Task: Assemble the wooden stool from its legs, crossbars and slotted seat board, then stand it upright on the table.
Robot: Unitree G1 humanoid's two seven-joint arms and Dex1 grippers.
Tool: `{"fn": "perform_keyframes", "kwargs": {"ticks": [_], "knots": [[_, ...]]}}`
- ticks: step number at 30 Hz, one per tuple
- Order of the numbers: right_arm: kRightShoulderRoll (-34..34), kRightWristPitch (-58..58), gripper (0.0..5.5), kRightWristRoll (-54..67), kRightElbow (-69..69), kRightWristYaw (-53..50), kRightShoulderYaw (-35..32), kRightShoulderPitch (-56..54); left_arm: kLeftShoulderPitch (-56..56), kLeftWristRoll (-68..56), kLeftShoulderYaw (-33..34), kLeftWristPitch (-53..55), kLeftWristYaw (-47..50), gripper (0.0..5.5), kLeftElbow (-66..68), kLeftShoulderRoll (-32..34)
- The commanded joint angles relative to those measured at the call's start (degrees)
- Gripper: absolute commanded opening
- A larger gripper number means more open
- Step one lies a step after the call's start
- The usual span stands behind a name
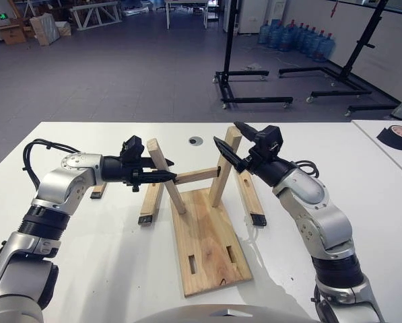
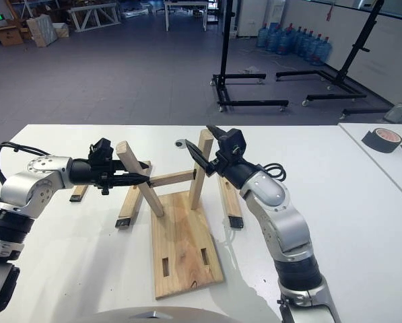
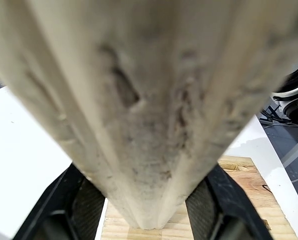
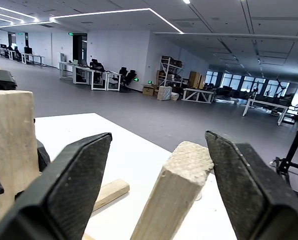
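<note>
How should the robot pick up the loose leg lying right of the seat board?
Probably its bare middle, coming straight down with the right gripper, closing across its narrow width. The loose leg lies flat on the table, long sides free, black foot at one end.

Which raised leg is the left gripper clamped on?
The tilted leg on the robot's left: the left gripper is shut on it. The straighter leg just has the right gripper open around its top.
</note>
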Motion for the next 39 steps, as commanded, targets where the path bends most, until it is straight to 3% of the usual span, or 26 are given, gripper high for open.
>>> {"fn": "perform_keyframes", "kwargs": {"ticks": [1,17,27,38,39], "knots": [[-2.4,13.3,3.4,8.2,7.0,22.0,19.7,4.9,1.2,10.6,-11.7,4.7,3.2,2.02,4.7,-7.1],[-6.9,10.9,3.4,9.7,6.9,23.5,21.0,5.6,-0.6,13.1,-13.8,2.5,2.2,2.02,6.5,-9.8],[3.1,-14.4,3.4,-6.9,15.9,2.5,10.6,6.7,1.3,12.6,-8.9,2.3,7.8,2.02,3.8,-8.9],[9.4,-23.1,3.4,-17.1,12.9,-10.7,6.8,9.6,3.4,9.5,-2.1,4.2,12.2,2.02,-1.4,-6.1],[9.9,-22.9,3.4,-17.3,12.6,-11.4,6.0,8.9,3.5,9.0,-1.4,4.6,12.4,2.39,-1.7,-5.9]]}}
